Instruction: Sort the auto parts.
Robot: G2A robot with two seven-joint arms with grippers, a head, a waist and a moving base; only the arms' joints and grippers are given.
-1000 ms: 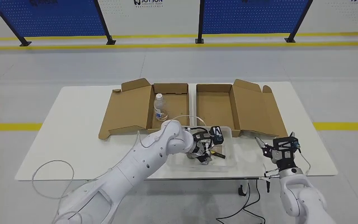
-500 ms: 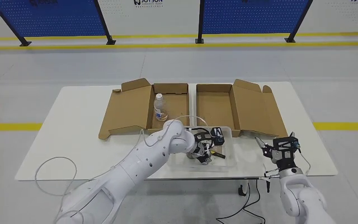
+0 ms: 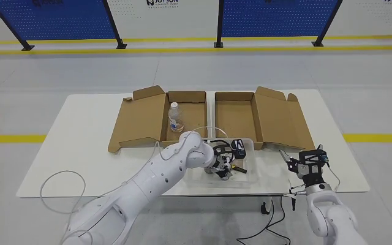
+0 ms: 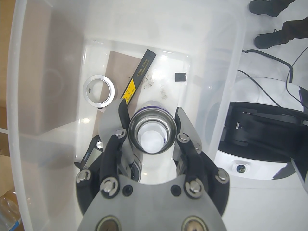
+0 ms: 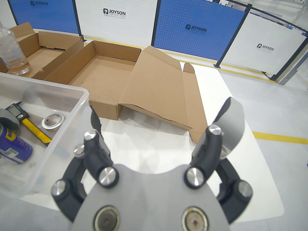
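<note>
Spray can (image 4: 151, 124) stands in the clear plastic bin (image 4: 14, 97) near the digital caliper (image 4: 140, 74) and metal ring (image 4: 100, 94), pinched across its body by the left gripper (image 4: 152, 117). Rigid smooth metal, probably light and slippery; grip mid-body. Right gripper (image 5: 163, 118) wide open, empty

Both arms are glossy white with rounded shells, the left arm (image 3: 162, 177) long and the right arm (image 3: 324, 217) stubbier. The left gripper (image 4: 151, 114) and right gripper (image 5: 162, 109) each have a brushed grey metal plate, black curved linkages, silver screw heads and pale grey jaws with toothed black edges.
</note>
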